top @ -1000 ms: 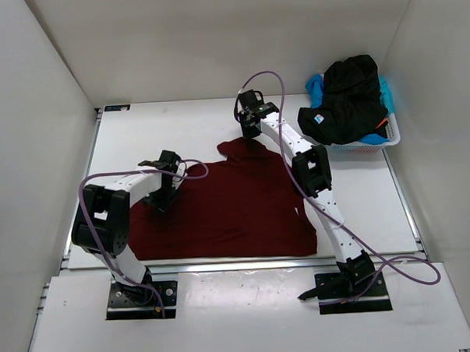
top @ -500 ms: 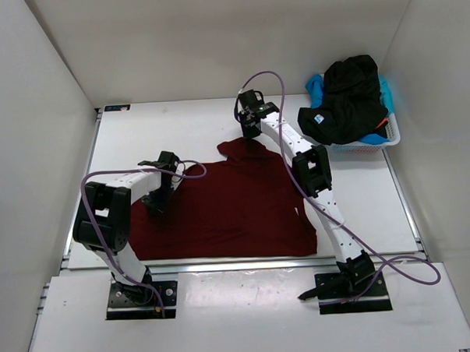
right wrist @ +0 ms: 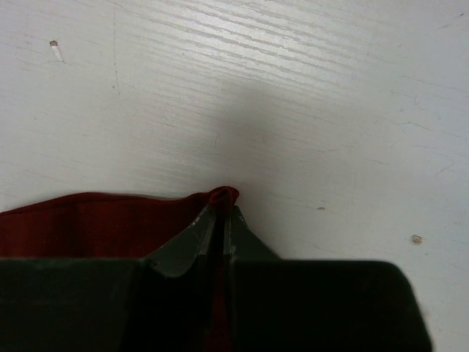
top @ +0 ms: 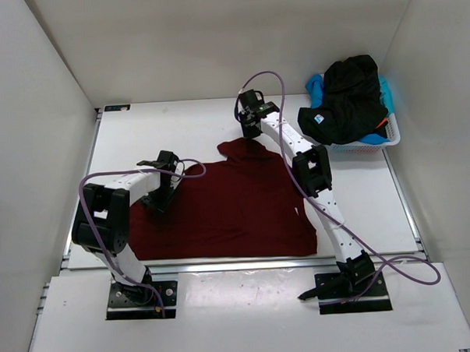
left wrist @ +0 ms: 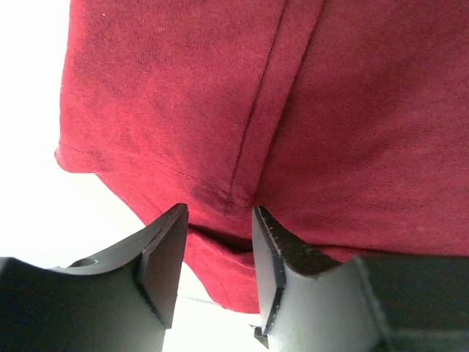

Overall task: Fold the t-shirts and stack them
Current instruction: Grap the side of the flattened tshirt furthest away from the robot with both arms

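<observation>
On table, red shirt spread flat, left gripper jaws parted over hem, right gripper clamped on far edge, black shirt heaped in basket.

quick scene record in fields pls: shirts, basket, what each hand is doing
on table: dark red t-shirt, spread mostly flat on the white table, not yet folded
basket: white lattice basket at the far right corner, holding a black t-shirt heaped over a light blue t-shirt
left hand: open, fingers apart over the red shirt's left edge, beside a seam
right hand: shut, pinching the far end of the red shirt
stack: none started
</observation>
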`<state>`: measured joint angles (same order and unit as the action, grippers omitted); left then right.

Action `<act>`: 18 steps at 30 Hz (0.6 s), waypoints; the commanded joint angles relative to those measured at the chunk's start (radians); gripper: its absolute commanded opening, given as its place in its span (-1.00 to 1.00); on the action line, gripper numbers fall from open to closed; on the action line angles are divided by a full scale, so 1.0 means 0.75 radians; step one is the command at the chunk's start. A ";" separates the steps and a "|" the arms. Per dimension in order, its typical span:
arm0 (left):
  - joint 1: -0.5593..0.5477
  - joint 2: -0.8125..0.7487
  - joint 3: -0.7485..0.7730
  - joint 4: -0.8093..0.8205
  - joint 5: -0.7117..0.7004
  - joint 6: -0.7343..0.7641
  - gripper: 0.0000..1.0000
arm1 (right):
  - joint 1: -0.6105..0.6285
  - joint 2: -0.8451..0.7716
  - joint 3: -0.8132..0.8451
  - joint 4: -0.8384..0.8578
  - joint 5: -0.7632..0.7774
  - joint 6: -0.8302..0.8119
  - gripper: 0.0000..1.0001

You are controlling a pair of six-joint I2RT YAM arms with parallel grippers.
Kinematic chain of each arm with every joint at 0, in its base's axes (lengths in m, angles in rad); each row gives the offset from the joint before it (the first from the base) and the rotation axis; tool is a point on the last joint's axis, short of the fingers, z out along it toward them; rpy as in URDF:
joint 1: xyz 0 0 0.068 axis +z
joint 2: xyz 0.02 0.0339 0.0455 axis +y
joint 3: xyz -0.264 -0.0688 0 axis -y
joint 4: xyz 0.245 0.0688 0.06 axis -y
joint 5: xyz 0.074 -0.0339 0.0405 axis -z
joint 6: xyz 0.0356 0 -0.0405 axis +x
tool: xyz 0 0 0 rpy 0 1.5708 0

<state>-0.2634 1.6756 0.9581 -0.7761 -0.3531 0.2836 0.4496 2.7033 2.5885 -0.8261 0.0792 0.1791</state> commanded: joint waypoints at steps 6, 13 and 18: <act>0.008 0.001 -0.001 0.035 -0.026 0.021 -0.05 | -0.014 -0.117 0.038 -0.003 0.005 -0.012 -0.99; 0.024 0.010 -0.013 0.069 -0.069 0.015 -0.14 | -0.004 -0.109 0.040 -0.003 -0.009 -0.016 -0.99; 0.048 -0.007 -0.011 0.090 -0.102 0.015 -0.16 | -0.008 -0.121 0.034 -0.007 -0.003 -0.018 -1.00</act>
<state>-0.2447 1.6817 0.9539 -0.7387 -0.4023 0.2939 0.4484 2.6892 2.5885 -0.8345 0.0734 0.1783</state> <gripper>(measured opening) 0.425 0.027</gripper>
